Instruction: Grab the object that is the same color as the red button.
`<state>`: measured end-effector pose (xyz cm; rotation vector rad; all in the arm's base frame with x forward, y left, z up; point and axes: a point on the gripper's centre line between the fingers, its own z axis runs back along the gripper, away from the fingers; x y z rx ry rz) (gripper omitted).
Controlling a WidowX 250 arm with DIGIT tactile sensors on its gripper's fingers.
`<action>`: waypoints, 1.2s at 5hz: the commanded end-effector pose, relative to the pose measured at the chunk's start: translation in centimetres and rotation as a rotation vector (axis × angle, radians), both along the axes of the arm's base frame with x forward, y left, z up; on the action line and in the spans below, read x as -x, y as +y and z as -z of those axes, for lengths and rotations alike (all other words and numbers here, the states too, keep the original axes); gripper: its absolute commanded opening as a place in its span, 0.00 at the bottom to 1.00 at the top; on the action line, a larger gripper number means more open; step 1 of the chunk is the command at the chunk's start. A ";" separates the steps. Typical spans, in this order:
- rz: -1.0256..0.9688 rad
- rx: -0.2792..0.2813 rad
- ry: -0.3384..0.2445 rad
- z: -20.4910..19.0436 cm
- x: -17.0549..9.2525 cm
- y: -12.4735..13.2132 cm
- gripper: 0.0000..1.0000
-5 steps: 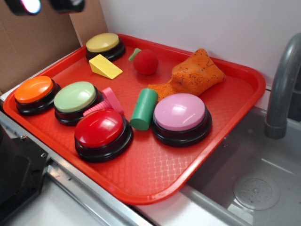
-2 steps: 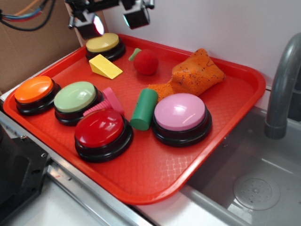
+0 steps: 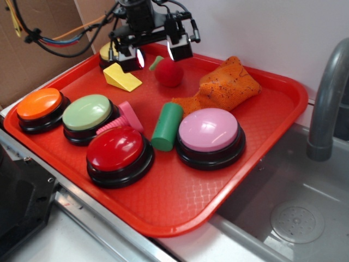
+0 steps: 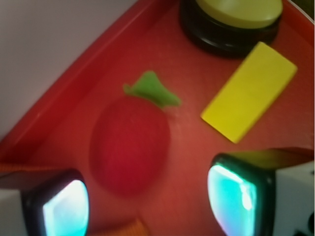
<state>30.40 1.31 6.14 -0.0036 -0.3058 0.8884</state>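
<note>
Above the tray's far corner, the tool hangs spread apart over the red ball.

The gripper hangs above the red tray, jaws spread wide, its two glowing pads sitting at the lower left and lower right of the view. The red ball lies just ahead of the gap between them, nearer the left pad, green stem pointing away. Ahead of the right pad lies a yellow block, and beyond it a yellow-domed button on a black base. An orange scrap shows between the pads.
</note>
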 end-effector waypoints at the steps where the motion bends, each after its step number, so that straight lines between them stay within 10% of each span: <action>1: -0.068 -0.035 -0.057 1.4 -2.4 2.0 1.00; 2: -0.098 -0.052 -0.070 1.6 -2.2 2.2 0.03; 6: 0.396 -0.066 0.153 -6.0 -0.3 2.3 0.00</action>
